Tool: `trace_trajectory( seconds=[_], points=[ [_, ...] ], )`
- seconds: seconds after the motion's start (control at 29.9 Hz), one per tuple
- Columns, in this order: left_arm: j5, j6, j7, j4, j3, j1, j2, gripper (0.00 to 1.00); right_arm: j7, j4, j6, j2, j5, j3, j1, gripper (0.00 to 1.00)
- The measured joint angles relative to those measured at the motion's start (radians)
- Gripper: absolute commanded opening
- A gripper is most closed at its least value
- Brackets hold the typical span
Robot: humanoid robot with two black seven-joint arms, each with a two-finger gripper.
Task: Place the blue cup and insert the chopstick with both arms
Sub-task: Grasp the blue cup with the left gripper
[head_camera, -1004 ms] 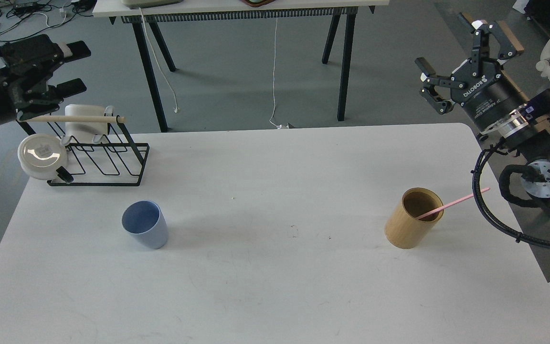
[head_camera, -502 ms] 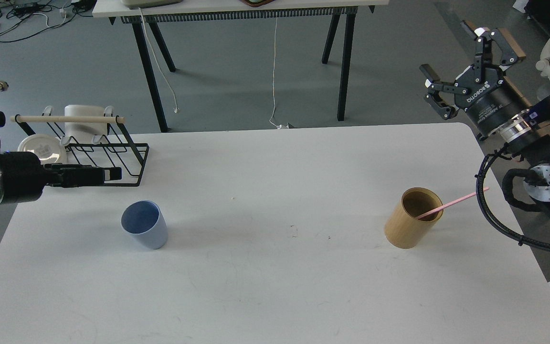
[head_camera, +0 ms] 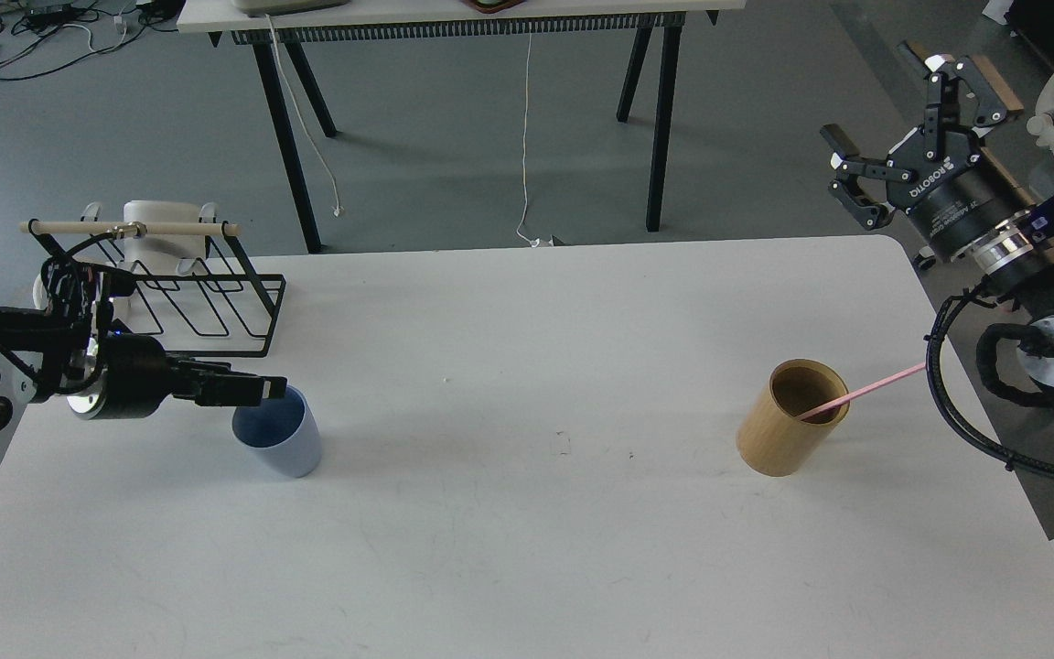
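The blue cup (head_camera: pixel 282 447) stands upright on the white table (head_camera: pixel 527 558) at the left. My left gripper (head_camera: pixel 263 390) reaches in from the left, its fingertips over the cup's back rim; it is seen side-on, so I cannot tell the fingers apart. The pink chopstick (head_camera: pixel 867 388) leans out to the right of a tan wooden holder (head_camera: pixel 788 435) on the table's right side. My right gripper (head_camera: pixel 886 102) is open and empty, held high off the table's far right corner, well above and behind the holder.
A black wire dish rack (head_camera: pixel 207 302) with a wooden bar and a white mug (head_camera: pixel 145 218) stands at the table's far left, just behind my left arm. A second table (head_camera: pixel 454 14) stands on the floor beyond.
My left arm has swung down from above the rack and moved right, low over the table, until its fingertips were over the blue cup's back rim. My right gripper drifted slightly right, still open.
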Motion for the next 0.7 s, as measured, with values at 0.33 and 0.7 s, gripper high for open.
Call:
trace_trajectory(
  seconds=[0.33, 0.7],
  points=[
    [0.076, 0.025, 0.000, 0.075, -0.011, 0.049, -0.027, 0.98, 0.000, 0.001, 0.000, -0.001, 0.000, 0.000, 0.000, 0.97],
    [0.064, 0.072, 0.000, 0.095, -0.012, 0.085, -0.053, 0.63, 0.000, -0.001, 0.000, -0.004, 0.000, 0.001, -0.006, 0.97]
  ],
)
